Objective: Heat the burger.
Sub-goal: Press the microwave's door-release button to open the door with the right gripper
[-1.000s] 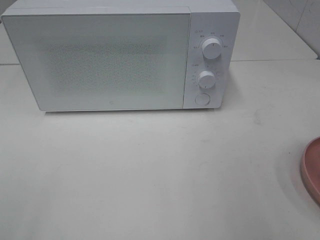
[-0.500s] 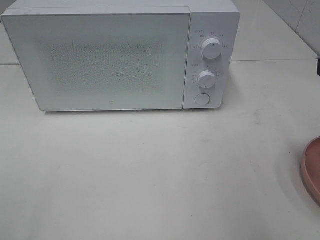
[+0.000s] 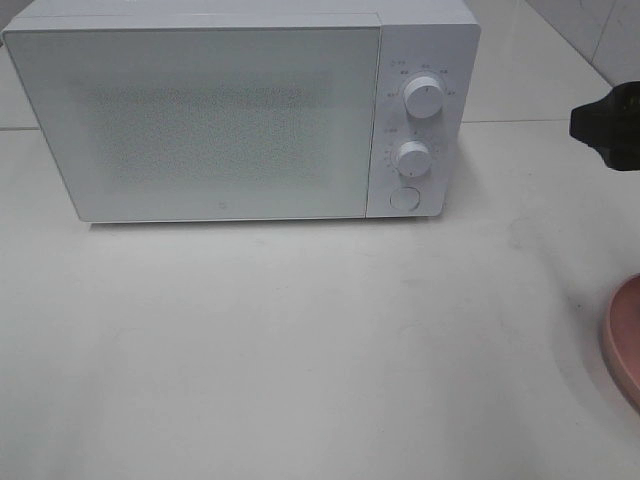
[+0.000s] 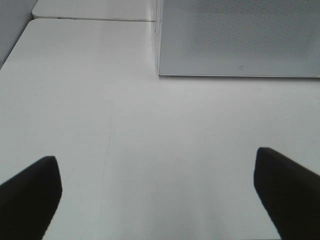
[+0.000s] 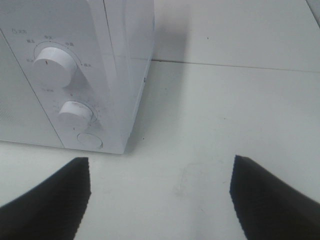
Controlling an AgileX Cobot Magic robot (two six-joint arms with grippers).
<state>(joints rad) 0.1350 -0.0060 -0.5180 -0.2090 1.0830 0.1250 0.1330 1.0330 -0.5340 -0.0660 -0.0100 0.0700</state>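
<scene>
Jaws wide, nothing held: left end effector (image 4: 155,167), right end effector (image 5: 160,167). Shut microwave (image 3: 200,120) on desk (image 3: 300,350); burger unseen, presumably soft, stacked, crushable: grip lightly across bun sides.

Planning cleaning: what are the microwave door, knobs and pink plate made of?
Microwave door: smooth white glass or plastic; dotted mesh shows through. Knobs: likely white plastic, smooth moulded shape. Pink plate: only a matte rim shows; plastic or ceramic, unclear.

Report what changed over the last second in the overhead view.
The right arm came in from the right edge, moving left toward the microwave. Nothing was taken hold of or let go. The microwave's door is shut and the pink plate is in place, as before.
</scene>
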